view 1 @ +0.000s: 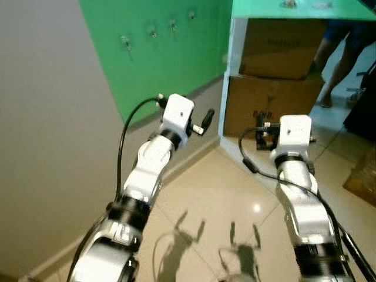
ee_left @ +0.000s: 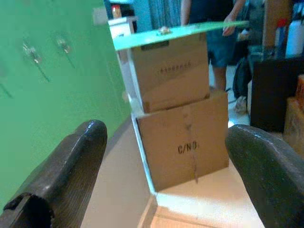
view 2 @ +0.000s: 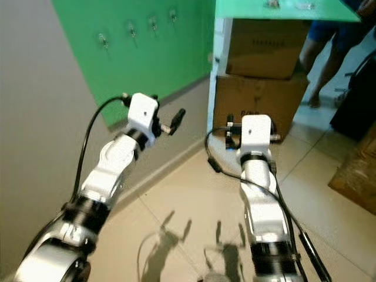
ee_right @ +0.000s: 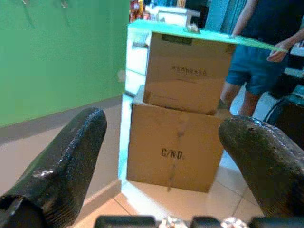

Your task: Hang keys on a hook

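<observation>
**Both my grippers are up and holding nothing**

I stand on a tiled floor [view 1: 235,194] near a green wall [view 1: 170,53]. Four small hooks [view 1: 127,42] sit in a row high on that wall. Thin things hang down from some of them, but they are too small for me to tell what they are.

My left gripper [ee_left: 166,175] is held up in the air, between me and the green wall. Its two black fingers [ee_left: 71,166] are spread wide apart with nothing between them.

My right gripper [ee_right: 161,161] is up too, beside the left one. It points at two brown boxes [ee_right: 175,142] stacked one on top of the other. Its fingers [ee_right: 66,156] are also spread wide, and nothing is in them.

A green board [view 1: 299,9] lies flat on top of the boxes, like a worktop. Some small shiny things [view 1: 289,3] rest on it. They may be the keys, but I cannot tell.

A person [ee_right: 259,42] in blue shorts stands behind the boxes. Another box [view 1: 361,176] is on the floor off to my right.
</observation>
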### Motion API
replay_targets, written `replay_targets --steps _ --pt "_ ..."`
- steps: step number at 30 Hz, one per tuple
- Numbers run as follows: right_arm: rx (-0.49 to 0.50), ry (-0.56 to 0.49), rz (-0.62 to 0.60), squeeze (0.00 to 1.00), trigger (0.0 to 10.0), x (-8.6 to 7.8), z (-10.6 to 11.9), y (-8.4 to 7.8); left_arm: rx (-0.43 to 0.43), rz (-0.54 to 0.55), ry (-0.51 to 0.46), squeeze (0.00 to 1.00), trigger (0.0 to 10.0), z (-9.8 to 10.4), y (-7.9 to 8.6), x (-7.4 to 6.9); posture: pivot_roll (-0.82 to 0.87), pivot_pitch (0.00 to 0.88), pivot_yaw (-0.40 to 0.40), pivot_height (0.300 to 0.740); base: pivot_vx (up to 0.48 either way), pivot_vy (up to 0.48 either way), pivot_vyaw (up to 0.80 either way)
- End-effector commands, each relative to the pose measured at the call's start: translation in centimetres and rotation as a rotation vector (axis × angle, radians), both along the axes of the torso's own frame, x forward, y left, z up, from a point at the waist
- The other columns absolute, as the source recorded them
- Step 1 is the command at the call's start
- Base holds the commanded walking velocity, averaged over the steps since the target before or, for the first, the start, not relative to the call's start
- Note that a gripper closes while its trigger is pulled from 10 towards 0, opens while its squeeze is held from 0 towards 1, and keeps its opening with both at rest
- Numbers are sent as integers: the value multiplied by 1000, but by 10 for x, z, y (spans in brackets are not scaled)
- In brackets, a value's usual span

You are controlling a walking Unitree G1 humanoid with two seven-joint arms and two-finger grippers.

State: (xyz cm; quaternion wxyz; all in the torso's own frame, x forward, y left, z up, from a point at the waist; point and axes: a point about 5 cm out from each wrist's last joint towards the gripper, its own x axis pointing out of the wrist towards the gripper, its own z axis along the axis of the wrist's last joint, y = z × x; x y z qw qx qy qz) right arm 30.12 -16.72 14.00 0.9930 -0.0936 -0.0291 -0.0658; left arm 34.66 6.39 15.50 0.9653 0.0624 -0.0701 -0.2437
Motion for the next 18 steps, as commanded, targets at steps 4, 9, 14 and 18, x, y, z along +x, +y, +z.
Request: replay_targets --steps 4,9,14,18 --pt "11 -29 -19 0 10000 -2 4 -3 8 11 11 0 10000 -2 2 0 -169 0 78 740 194 -406 0" --pt "-3 -20 -49 0 10000 -9 -2 -13 14 31 25 0 10000 -4 6 2 -172 0 81 740 261 -400 0" --pt "-26 23 -76 0 10000 -29 -25 -25 -7 80 79 0 10000 -15 23 3 -166 0 88 740 262 -398 0" --pt "2 61 -98 0 10000 -48 -42 -32 -58 180 145 0 10000 -30 56 0 -165 0 95 740 258 -402 0"
